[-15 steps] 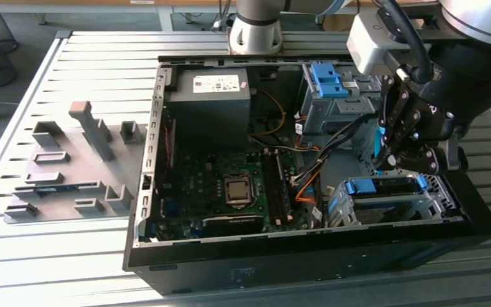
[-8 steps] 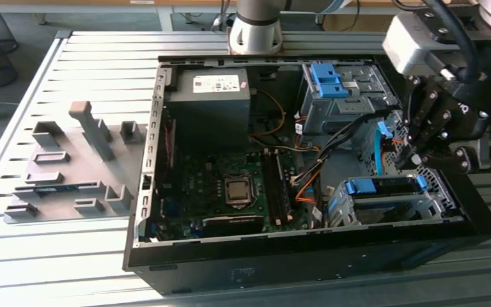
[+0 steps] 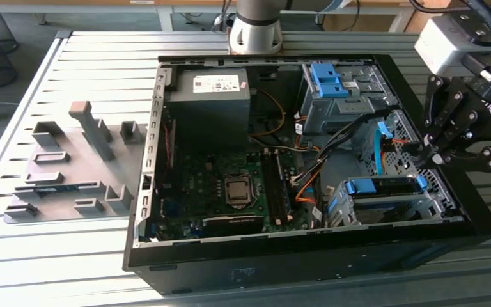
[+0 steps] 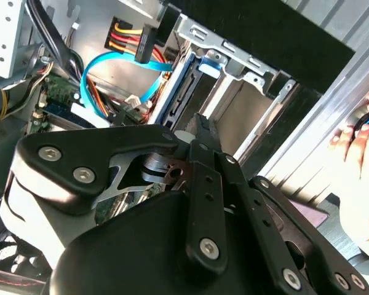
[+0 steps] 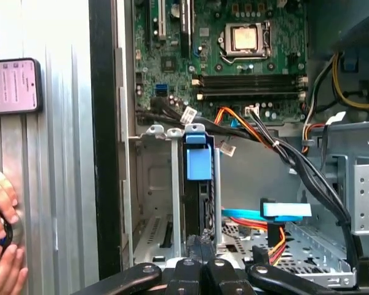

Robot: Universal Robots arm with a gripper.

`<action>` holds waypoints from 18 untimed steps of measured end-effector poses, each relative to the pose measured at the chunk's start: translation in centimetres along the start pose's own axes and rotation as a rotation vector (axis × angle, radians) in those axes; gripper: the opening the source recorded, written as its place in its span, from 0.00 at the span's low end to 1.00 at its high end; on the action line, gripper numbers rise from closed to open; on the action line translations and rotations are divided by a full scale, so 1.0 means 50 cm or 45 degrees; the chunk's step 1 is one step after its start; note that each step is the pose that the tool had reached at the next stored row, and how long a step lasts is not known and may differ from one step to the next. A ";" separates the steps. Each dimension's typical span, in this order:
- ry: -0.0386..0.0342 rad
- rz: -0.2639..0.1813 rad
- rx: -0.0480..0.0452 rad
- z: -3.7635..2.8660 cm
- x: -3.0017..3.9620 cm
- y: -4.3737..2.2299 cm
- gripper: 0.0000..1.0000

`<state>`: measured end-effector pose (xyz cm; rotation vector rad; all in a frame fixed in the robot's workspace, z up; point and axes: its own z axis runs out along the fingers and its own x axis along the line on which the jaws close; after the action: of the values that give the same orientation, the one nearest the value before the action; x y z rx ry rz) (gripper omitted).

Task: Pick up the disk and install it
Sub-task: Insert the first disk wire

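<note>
Blue-railed disk (image 5: 198,178) inside metal drive cage (image 5: 175,184)

From my exterior view I see the case (image 3: 271,272) lying open on the slatted table (image 3: 66,256). The gripper (image 3: 424,158) hangs over the case's wall at the view's right, its fingers drawn together, just above the cage (image 3: 339,208) in the near corner. The disk (image 3: 390,185) sits in that cage, its blue rail showing on top. A second bay (image 3: 339,89) with blue brackets is at the far side, next to the power supply (image 3: 207,109). A grey fixture (image 3: 66,166) rests on the table, left of the case.
</note>
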<state>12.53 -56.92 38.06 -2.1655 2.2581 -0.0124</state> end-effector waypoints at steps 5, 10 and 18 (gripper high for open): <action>0.0005 0.000 0.000 0.003 -0.019 -0.006 0.11; 0.0003 -0.005 0.000 0.007 -0.037 -0.009 0.11; 0.0087 -0.070 -0.008 0.010 -0.047 -0.012 0.11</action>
<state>13.26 -54.59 37.58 -2.2330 2.2048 -0.0133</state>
